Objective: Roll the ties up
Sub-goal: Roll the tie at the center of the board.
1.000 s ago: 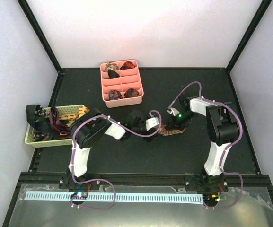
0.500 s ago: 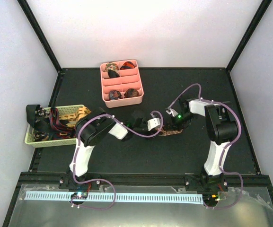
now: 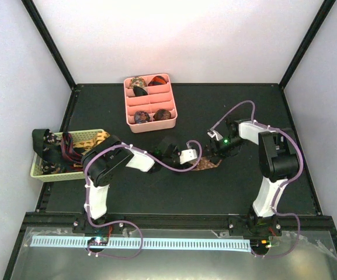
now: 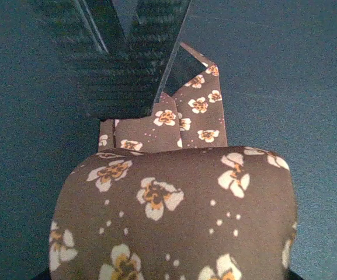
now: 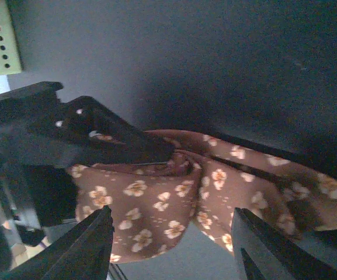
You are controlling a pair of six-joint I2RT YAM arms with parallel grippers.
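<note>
A brown tie (image 3: 208,165) with white-orange flowers lies mid-table, partly rolled. In the left wrist view its roll (image 4: 174,216) fills the bottom and hides my left jaws; a flat tail (image 4: 200,116) runs on beyond it. My left gripper (image 3: 195,157) is shut on the roll, and its black fingers (image 5: 115,146) show clamped over the fabric (image 5: 156,204) in the right wrist view. My right gripper (image 5: 171,248) stands open just short of the roll, touching nothing. From above, the right gripper (image 3: 214,151) sits right beside the left one.
A pink divided tray (image 3: 172,105) at the back holds rolled ties (image 3: 138,83). A pale woven basket (image 3: 92,137) at the left edge holds several loose ties (image 3: 63,153). Black frame posts stand at the table's back corners.
My right gripper has opened, let go of the tie and drawn back a little. My left gripper has closed on the roll.
</note>
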